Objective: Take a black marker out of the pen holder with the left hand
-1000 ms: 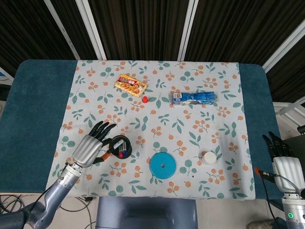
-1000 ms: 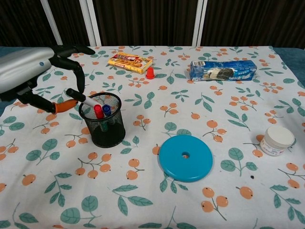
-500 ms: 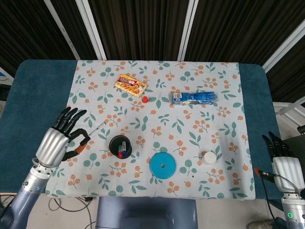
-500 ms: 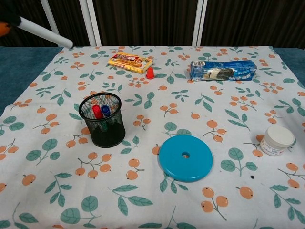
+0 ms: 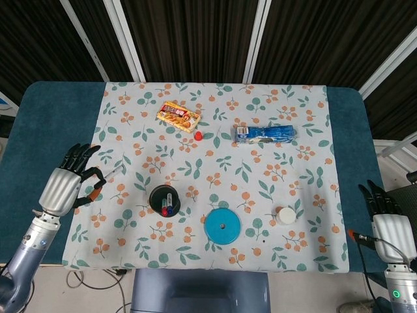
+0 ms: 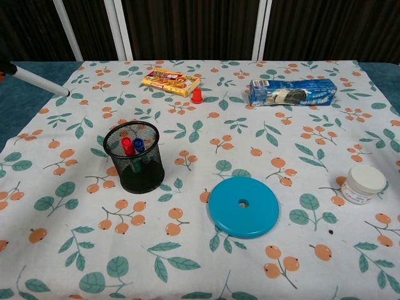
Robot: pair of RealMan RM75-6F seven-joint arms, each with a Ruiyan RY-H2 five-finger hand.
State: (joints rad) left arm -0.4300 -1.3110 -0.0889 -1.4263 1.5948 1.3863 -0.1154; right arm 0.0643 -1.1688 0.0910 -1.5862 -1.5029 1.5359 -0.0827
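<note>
Left hand (image 5: 63, 184) holds the black marker (image 5: 112, 173) pinched low between thumb and a finger, the other fingers spread above it, out over the bench's left edge where the teal cover shows beside the patterned cloth (image 5: 260, 189). The marker is a thin pale barrel with a dark tip; it slants up and away from the cloth's left border in the head view, and in the chest view only its free end (image 6: 36, 81) pokes in from the left, dark tip foremost. It is well apart from the pen holder (image 5: 164, 200), a black mesh cup standing upright near the front-left part of the cloth with a red marker (image 6: 128, 147) and a blue marker (image 6: 139, 144) inside. A blue disc (image 5: 222, 226) lies just right of the holder toward the front edge, and a white jar (image 5: 286, 216) sits further right. Near the back edge lie a snack box (image 5: 178, 116), a small red cap (image 5: 199, 135) and a blue cookie pack (image 5: 264, 134). Bare cloth lies between holder and left edge. Right hand (image 5: 389, 218) hangs off the front-right corner, fingers apart, holding nothing.
</note>
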